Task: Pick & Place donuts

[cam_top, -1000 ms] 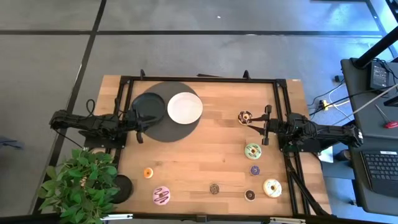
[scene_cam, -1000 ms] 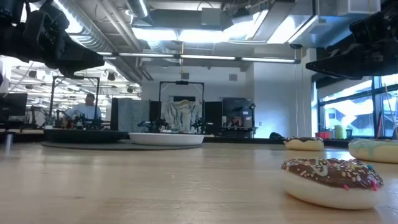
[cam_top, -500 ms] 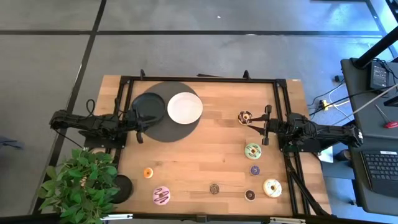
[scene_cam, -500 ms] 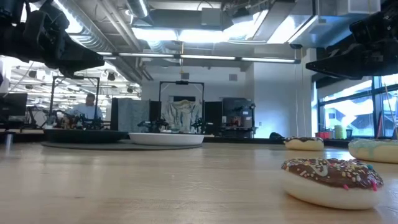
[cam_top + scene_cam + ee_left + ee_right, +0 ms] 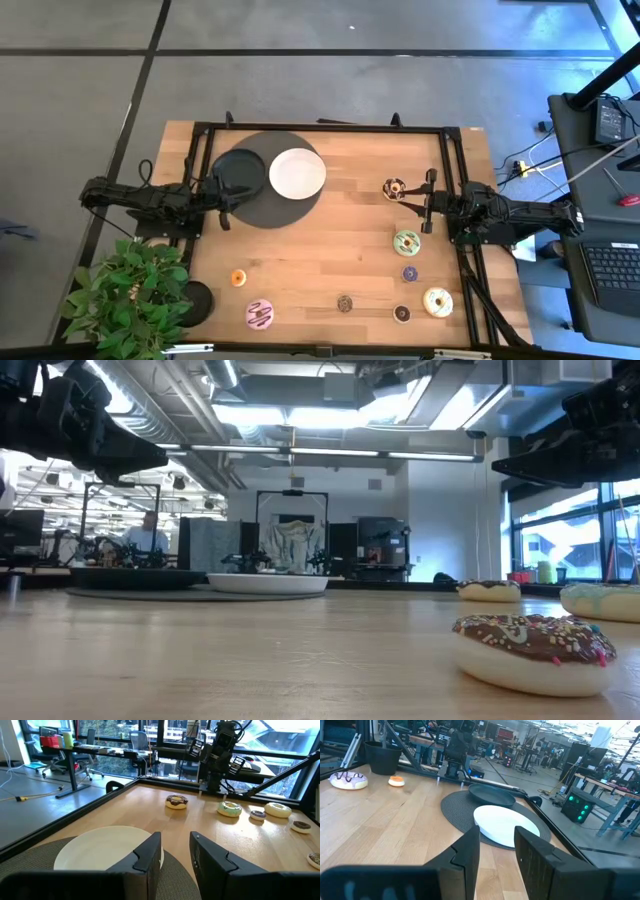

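Observation:
In the high view several donuts lie flat on the wooden table: chocolate [image 5: 394,188], green [image 5: 406,242], mini purple [image 5: 410,273], cream-yellow [image 5: 437,301], two mini brown [image 5: 402,314] [image 5: 345,303], pink [image 5: 260,314] and orange [image 5: 238,278]. My left gripper [image 5: 226,203] is open, raised at the table's left over the edge of the dark round mat [image 5: 262,205]. In its wrist view, my left gripper [image 5: 175,854] faces the white plate [image 5: 100,851]. My right gripper [image 5: 426,205] is open at the table's right, just right of the chocolate donut. In the right wrist view, my right gripper [image 5: 497,851] touches nothing.
The white plate [image 5: 297,173] and a black dish [image 5: 237,168] sit on the mat at the far left. A potted plant [image 5: 130,295] and a black pot [image 5: 196,300] stand at the near left corner. A black frame [image 5: 320,128] borders the table.

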Controlling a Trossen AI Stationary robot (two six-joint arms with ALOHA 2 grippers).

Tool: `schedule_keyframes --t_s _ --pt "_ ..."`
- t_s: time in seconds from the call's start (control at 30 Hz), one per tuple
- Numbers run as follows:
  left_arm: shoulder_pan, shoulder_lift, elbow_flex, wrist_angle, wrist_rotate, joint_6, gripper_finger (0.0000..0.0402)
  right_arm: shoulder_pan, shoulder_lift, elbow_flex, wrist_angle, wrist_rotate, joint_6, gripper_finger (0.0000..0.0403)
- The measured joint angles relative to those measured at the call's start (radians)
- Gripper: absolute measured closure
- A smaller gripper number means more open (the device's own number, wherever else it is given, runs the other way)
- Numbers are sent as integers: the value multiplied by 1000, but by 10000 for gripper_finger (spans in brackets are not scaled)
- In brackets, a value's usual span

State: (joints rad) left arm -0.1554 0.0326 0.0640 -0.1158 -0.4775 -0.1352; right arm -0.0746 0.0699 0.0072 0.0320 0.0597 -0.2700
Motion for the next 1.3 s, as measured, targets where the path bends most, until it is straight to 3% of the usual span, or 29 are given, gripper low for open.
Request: schedule_keyframes --t_s 0.43,0.67,0.83,1.07,1.3 --pt "0 0 0 0 0 0 303 0 0 0 0 -2 11 279" --pt "0 0 0 0 0 0 300 0 0 0 10 -11 258 279" --pt "0 0 0 0 0 0 303 0 0 0 38 3 292 278" --pt "0 0 -1 8 -1 0 301 0 0 0 61 153 321 233" --pt "0 0 -1 13 -1 -92 302 0 14 0 25 133 348 201"
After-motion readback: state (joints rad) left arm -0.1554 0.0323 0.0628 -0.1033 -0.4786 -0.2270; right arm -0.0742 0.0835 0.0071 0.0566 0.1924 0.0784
